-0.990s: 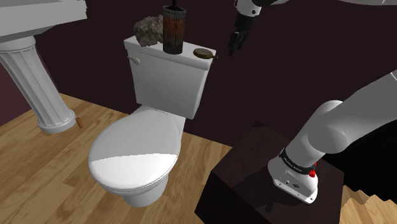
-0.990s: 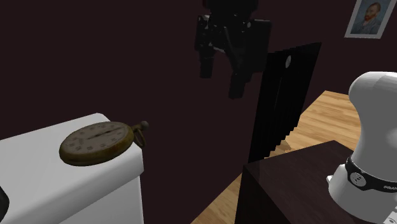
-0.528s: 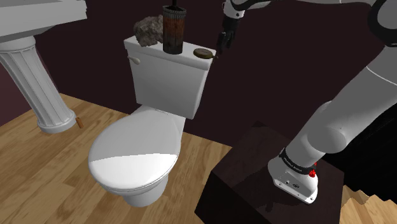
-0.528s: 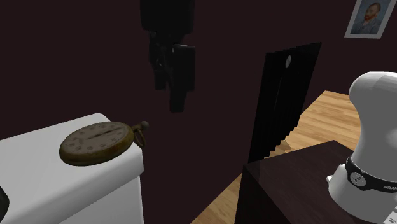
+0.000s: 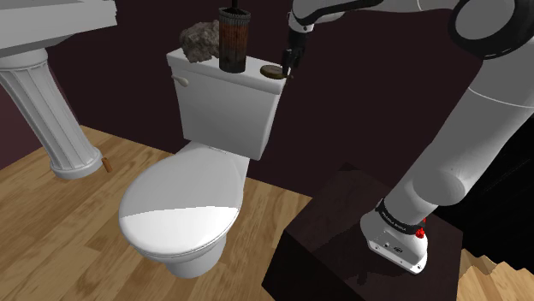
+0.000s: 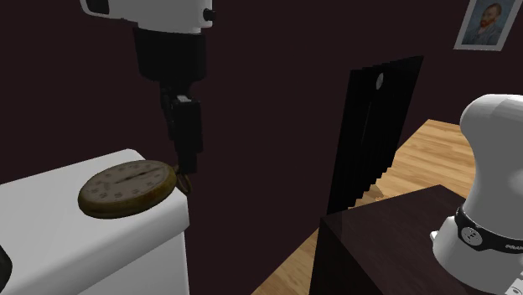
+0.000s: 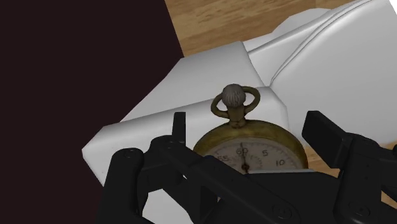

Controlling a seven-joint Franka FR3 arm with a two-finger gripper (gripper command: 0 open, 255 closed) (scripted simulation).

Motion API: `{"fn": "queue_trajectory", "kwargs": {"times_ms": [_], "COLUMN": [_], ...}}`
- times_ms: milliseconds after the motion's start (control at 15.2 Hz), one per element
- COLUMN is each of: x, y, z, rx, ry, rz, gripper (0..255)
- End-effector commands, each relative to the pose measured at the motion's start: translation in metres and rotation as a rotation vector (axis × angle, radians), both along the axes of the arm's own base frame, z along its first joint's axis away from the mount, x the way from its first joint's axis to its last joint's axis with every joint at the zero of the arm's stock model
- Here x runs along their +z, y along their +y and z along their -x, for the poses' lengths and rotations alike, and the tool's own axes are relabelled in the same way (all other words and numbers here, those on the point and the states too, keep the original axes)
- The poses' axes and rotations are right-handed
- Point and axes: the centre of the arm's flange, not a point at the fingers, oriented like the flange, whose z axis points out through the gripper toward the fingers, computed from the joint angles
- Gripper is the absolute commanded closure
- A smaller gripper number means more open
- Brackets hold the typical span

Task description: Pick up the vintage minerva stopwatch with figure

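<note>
Ok, stopwatch [image 7: 251,153] lies flat on toilet tank lid [image 5: 214,67], at its end on the shoulder view's right. Tool [image 6: 186,159] hovers just above it, fingers apart, no contact. Prob light, stiff, smooth case w/ fragile face. Grip across round rim, not figure knob [image 7: 234,102].

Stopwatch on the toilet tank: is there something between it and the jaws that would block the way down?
Nothing visible does. The open jaws hang close above the stopwatch, near its crown end. The dark cylinder and the rough lump stand farther along the tank lid, away from the approach.
</note>
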Motion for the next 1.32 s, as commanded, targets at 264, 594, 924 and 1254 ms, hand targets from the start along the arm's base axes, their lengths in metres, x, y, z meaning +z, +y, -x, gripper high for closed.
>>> {"fn": "queue_trajectory", "kwargs": {"times_ms": [264,594,924,1254], "x": [-0.025,-0.025,-0.025,0.002], "y": [-0.001,-0.001,-0.001,-0.001], "z": [-0.001,-0.001,-0.001,-0.001], "rx": [0.0,0.0,0.0,0.0], "ry": [-0.001,-0.001,-0.001,-0.001], "rz": [0.0,0.0,0.0,0.0], "gripper": [0,255,255,255]}}
